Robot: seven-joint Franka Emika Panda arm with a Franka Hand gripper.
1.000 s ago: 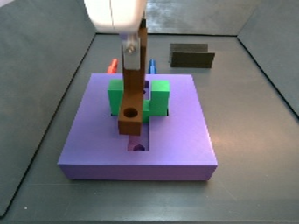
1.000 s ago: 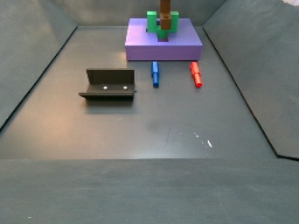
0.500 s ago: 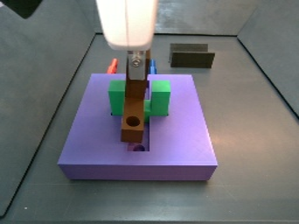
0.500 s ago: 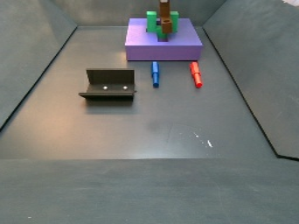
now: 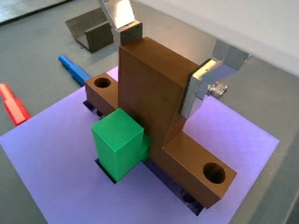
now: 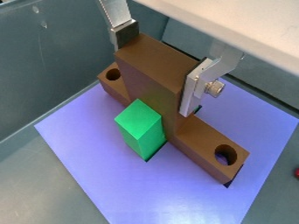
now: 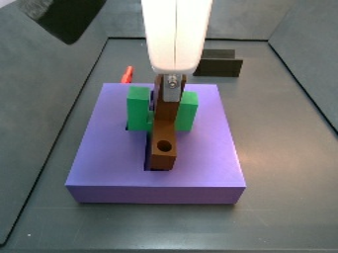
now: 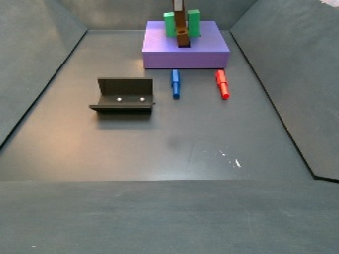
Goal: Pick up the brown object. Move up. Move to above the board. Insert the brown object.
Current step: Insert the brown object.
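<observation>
The brown object (image 7: 164,148) is held at the mouth of the lengthwise groove of the purple board (image 7: 211,158). Its long bar runs along the groove and a round hole shows at each end (image 5: 211,173). Its crosspiece stands upright (image 5: 152,96) in the gap of the green U-shaped block (image 7: 137,107). My gripper (image 7: 169,91) hangs straight down over the board's middle, and in both wrist views (image 5: 163,61) (image 6: 162,66) its silver fingers (image 6: 201,83) lie against opposite sides of the crosspiece. In a side view (image 8: 183,38) the object is small at the far end.
The fixture (image 8: 122,96) stands on the grey floor left of centre, away from the board (image 8: 199,55). A blue peg (image 8: 176,83) and a red peg (image 8: 223,83) lie on the floor beside the board's edge. Sloped grey walls enclose the floor.
The gripper has come down with the brown object. The bar went from higher above the board to the mouth of the groove, between the green block's arms.
</observation>
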